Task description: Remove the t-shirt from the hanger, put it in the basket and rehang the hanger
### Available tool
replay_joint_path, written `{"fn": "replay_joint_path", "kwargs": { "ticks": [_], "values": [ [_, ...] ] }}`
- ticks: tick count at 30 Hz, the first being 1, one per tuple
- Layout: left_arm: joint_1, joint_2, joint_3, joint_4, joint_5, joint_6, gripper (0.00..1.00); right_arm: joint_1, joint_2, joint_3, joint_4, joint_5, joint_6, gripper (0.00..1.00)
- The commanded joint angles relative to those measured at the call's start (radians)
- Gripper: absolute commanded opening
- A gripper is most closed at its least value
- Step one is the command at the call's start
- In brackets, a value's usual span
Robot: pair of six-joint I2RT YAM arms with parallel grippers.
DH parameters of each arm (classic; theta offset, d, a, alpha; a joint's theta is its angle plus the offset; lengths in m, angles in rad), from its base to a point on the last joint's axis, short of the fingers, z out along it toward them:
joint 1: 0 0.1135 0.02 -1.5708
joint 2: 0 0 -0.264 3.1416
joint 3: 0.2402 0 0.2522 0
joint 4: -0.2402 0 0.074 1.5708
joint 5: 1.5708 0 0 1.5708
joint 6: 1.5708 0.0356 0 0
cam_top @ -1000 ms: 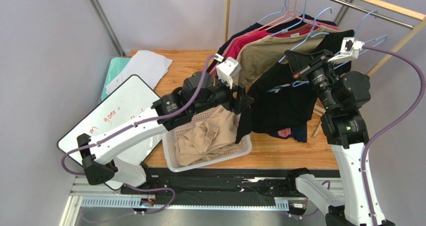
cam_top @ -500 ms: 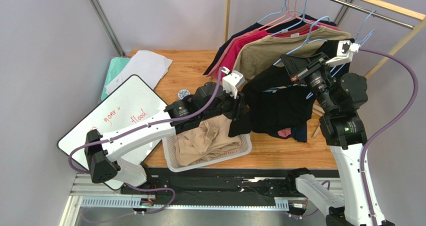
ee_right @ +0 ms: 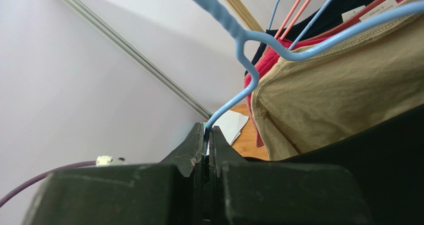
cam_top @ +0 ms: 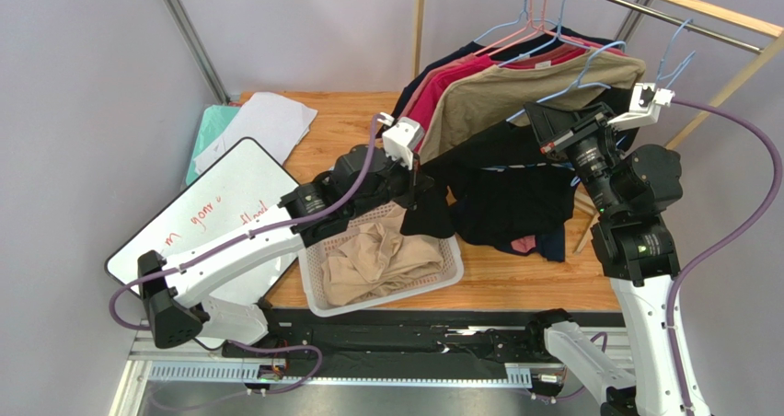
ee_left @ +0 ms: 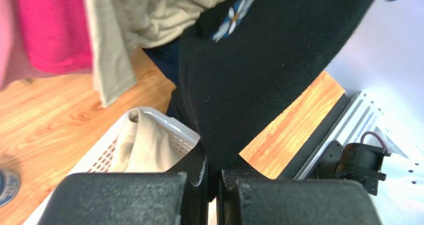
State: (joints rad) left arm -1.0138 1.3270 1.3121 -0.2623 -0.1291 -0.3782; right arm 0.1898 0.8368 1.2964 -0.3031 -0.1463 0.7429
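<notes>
Above the basket (cam_top: 313, 283), the left end effector (ee_left: 213, 172) is clamped tight on a fold of the black t-shirt (ee_left: 268, 70), which hangs from the blue hanger (ee_right: 238, 33) pinched in the closed right end effector (ee_right: 206, 135). Best to pull the cloth steadily down and away while the hanger is held firm.

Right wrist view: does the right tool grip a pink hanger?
No, the right tool is shut on the thin wire of a blue hanger.
</notes>
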Motion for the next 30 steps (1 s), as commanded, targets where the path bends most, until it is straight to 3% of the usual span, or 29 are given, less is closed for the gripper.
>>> {"fn": "replay_joint_path", "kwargs": {
  "ticks": [1, 9, 17, 21, 24, 30],
  "values": [
    [0.001, -0.12, -0.056, 0.049, -0.04, 0.005, 0.0, 0.007, -0.016, -0.005, 0.038, 0.086, -0.013, 0.0],
    [0.027, -0.248, -0.209, 0.078, -0.179, -0.074, 0.0, 0.004, -0.033, -0.042, 0.055, 0.29, 0.059, 0.0],
    [0.101, -0.239, -0.258, -0.011, -0.262, -0.252, 0.0, -0.006, -0.096, -0.088, 0.058, 0.432, 0.098, 0.0],
    [0.136, -0.238, -0.297, 0.004, -0.218, -0.291, 0.0, -0.007, -0.111, -0.088, 0.058, 0.448, 0.088, 0.0],
    [0.139, -0.215, -0.301, 0.073, -0.099, -0.249, 0.0, -0.006, -0.099, -0.069, 0.067, 0.39, 0.081, 0.0],
    [0.138, -0.105, -0.2, 0.181, 0.162, -0.208, 0.0, -0.007, -0.053, -0.077, 0.111, 0.062, 0.148, 0.0]
  ]
}}
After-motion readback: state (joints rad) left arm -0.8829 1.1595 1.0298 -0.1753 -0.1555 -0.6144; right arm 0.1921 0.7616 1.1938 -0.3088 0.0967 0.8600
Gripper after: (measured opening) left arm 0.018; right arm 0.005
